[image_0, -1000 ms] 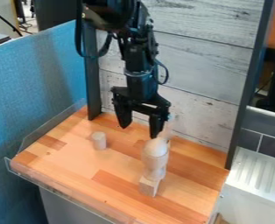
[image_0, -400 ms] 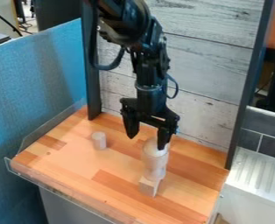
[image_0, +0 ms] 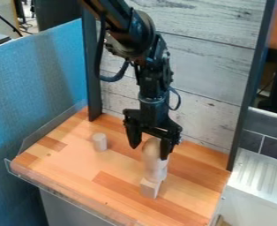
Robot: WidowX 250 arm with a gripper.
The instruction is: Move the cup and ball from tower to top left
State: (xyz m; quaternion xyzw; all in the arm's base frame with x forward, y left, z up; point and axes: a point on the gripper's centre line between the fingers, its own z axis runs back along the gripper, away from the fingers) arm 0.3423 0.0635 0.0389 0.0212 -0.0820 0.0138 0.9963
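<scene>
Tower (image_0: 156, 173) stands on the right-hand part of the surface (image_0: 64, 165), cup (image_0: 151, 161) and ball (image_0: 152, 146) at its top, lowest block (image_0: 149, 188) set at a slant beneath. Chief worry from where I stand: the stack is tall and narrow, so a sideways nudge from a finger could send the whole lot over. Second worry: the ball sits uppermost, rounded, and seems merely to rest there; a squeeze too high would likely pop it out or lift it without the cup. A tilt on the way to the far left corner could roll it off too. Carried low, the load might also clip the small cylinder (image_0: 99, 142) standing to the left. End effector (image_0: 150, 153): fingers spread wide, pointing down, one to the left of the ball, the other overlapping the right side of cup and ball. Nothing gripped, as I read it. Gap visible on the left side; on the right, cannot tell whether the finger touches or merely passes in front. My guess: it wants centring and a little more depth, down to the cup's wall, before any closing.
</scene>
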